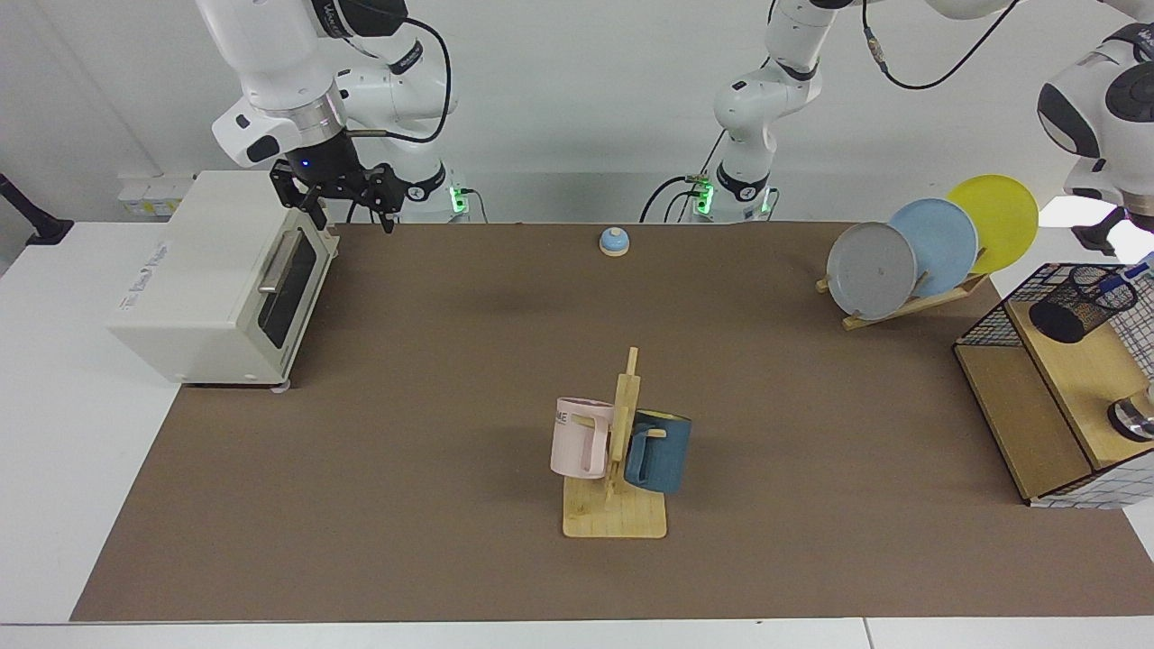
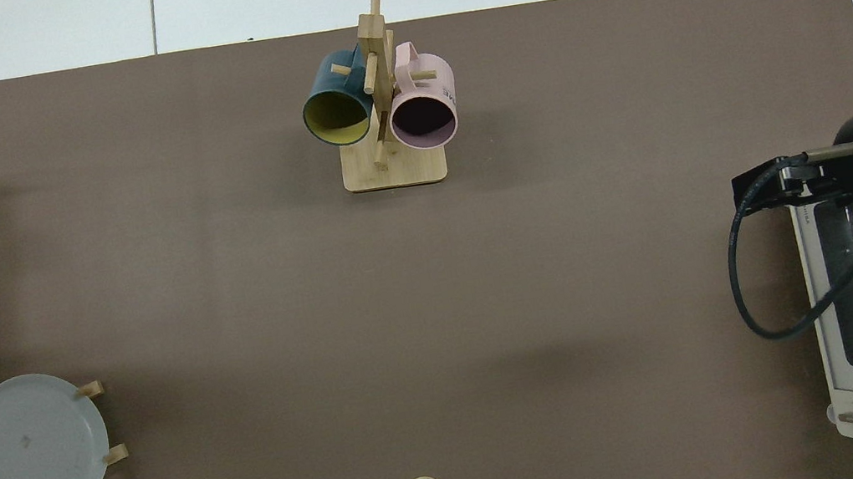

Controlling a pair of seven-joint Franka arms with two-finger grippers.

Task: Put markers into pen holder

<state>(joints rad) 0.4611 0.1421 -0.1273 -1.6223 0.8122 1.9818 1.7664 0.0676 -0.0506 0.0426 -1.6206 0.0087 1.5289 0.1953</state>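
The right gripper [image 1: 344, 200] is held idle above the toaster oven [image 1: 216, 275], jaws parted. The left gripper's state cannot be told. The pen holder [image 1: 1082, 302] stands on the wooden shelf [image 1: 1077, 379]; a blue-ended marker [image 1: 1120, 281] is seen at its mouth, judged light, stiff, best taken mid-barrel.

A toaster oven [image 1: 216, 279] sits at the counter's [image 1: 433, 379] edge. A mug rack [image 1: 617, 491] holds a pink mug [image 1: 579, 437] and a blue mug [image 1: 660, 451]. Three plates [image 1: 933, 248] lean in a stand; a small bell [image 1: 614, 241] sits apart.
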